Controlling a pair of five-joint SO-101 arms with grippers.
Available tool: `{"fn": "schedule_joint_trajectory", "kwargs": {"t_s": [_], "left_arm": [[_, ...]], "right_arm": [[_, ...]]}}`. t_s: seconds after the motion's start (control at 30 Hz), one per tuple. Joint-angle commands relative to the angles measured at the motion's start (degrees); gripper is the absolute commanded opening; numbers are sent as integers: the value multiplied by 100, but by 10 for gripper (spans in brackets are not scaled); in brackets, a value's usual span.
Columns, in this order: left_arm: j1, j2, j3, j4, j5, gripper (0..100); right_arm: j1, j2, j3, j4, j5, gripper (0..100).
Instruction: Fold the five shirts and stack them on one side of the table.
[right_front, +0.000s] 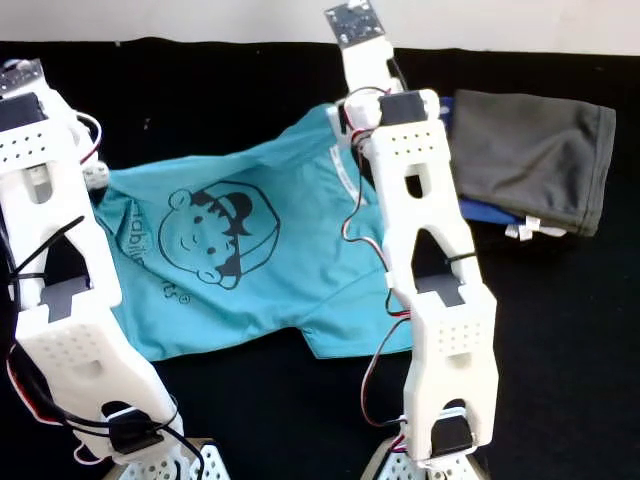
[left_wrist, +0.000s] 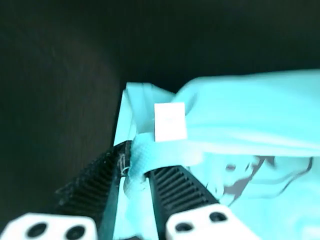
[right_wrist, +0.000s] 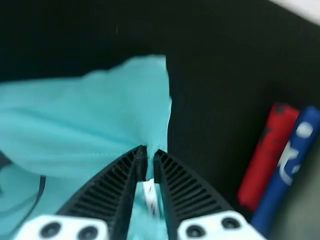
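Observation:
A teal shirt (right_front: 250, 260) with a cartoon face print lies spread on the black table (right_front: 560, 330). My left gripper (left_wrist: 136, 162) is shut on a fold of the teal shirt (left_wrist: 250, 115) beside a white tag (left_wrist: 170, 121); from above it sits at the shirt's left edge (right_front: 97, 178). My right gripper (right_wrist: 149, 151) is shut on the edge of the teal shirt (right_wrist: 100, 110), near its collar. A folded grey shirt (right_front: 530, 150) tops a stack at the far right.
Under the grey shirt a blue shirt (right_front: 490, 212) pokes out of the stack. The right wrist view shows folded red (right_wrist: 262, 160) and blue (right_wrist: 290, 165) shirts close to the gripper. Both arm bases stand at the table's near edge.

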Motion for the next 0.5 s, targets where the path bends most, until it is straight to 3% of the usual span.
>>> {"fn": "schedule_joint_trajectory", "kwargs": {"t_s": [0.0,0.27,0.47], "left_arm": [[-13,-57,-251,659,-176,8],[-295,-848,101,932,-492,8],[-286,-2466,1938,914,-1407,8]], "right_arm": [[57,-66,-259,743,-44,7],[57,-66,-1420,2404,-18,7],[171,-251,-1974,2826,-53,7]]}}
